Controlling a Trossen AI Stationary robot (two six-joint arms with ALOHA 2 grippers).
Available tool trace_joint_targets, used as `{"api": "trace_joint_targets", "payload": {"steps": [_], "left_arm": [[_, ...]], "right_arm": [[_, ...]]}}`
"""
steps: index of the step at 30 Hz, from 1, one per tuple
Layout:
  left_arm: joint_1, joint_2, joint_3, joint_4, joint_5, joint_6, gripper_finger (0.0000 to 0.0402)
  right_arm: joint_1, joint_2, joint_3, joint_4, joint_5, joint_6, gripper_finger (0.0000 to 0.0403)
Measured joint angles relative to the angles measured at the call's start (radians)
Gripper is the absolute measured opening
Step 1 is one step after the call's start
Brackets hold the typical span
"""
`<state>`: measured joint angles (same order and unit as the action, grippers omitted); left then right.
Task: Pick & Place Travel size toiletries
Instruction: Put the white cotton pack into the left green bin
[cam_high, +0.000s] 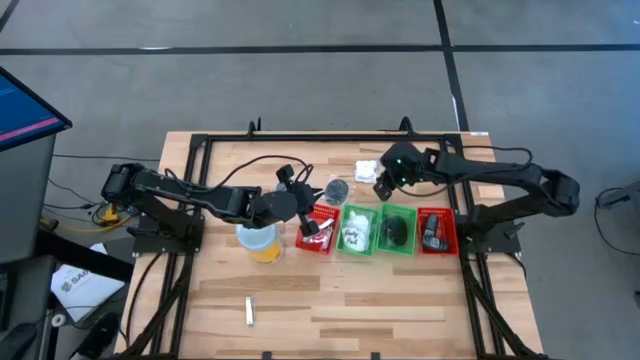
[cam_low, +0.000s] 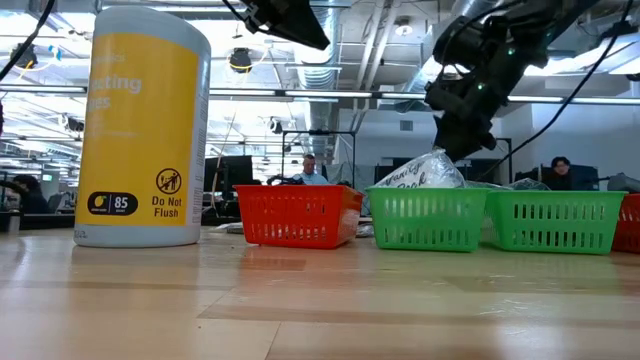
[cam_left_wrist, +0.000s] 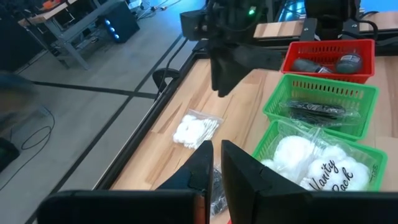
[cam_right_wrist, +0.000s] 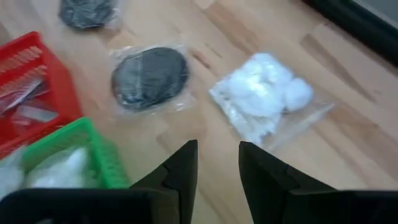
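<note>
A white lumpy packet (cam_high: 366, 170) (cam_right_wrist: 261, 93) (cam_left_wrist: 196, 129) lies flat on the wood behind the bins. A dark disc in a clear bag (cam_high: 338, 190) (cam_right_wrist: 149, 78) lies beside it, and a second dark one (cam_right_wrist: 87, 12) a little farther off. My right gripper (cam_high: 384, 182) (cam_right_wrist: 217, 152) hovers open above the table beside the white packet, touching nothing. My left gripper (cam_high: 300, 195) (cam_left_wrist: 216, 167) hangs over the far end of the left red bin (cam_high: 318, 228), fingers almost together, empty. A short silvery tube (cam_high: 249, 311) lies alone near the table's near edge.
Four small bins stand in a row: red, green (cam_high: 358, 230) with white packets, green (cam_high: 397, 230) with a dark item, red (cam_high: 436, 230) with dark items. A yellow-labelled canister of wipes with a white lid (cam_high: 258, 240) (cam_low: 145, 125) stands left of them. Bare wood lies toward the near edge.
</note>
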<state>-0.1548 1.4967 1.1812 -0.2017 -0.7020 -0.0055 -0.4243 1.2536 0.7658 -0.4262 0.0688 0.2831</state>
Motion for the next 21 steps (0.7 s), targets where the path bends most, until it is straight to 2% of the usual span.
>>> {"api": "trace_joint_targets", "payload": {"steps": [12,18,21], "left_arm": [[-0.001,0.000,0.000,0.053,0.000,-0.026,0.0025],[-0.001,0.000,0.000,0.055,0.000,-0.026,0.0025],[-0.001,0.000,0.000,0.056,0.000,-0.026,0.0025]], "right_arm": [[-0.186,0.136,0.000,0.074,-0.002,-0.110,0.0111],[-0.262,0.233,0.000,0.149,-0.089,-0.129,0.0145],[-0.292,0.272,0.000,0.171,-0.098,-0.128,0.0167]]}}
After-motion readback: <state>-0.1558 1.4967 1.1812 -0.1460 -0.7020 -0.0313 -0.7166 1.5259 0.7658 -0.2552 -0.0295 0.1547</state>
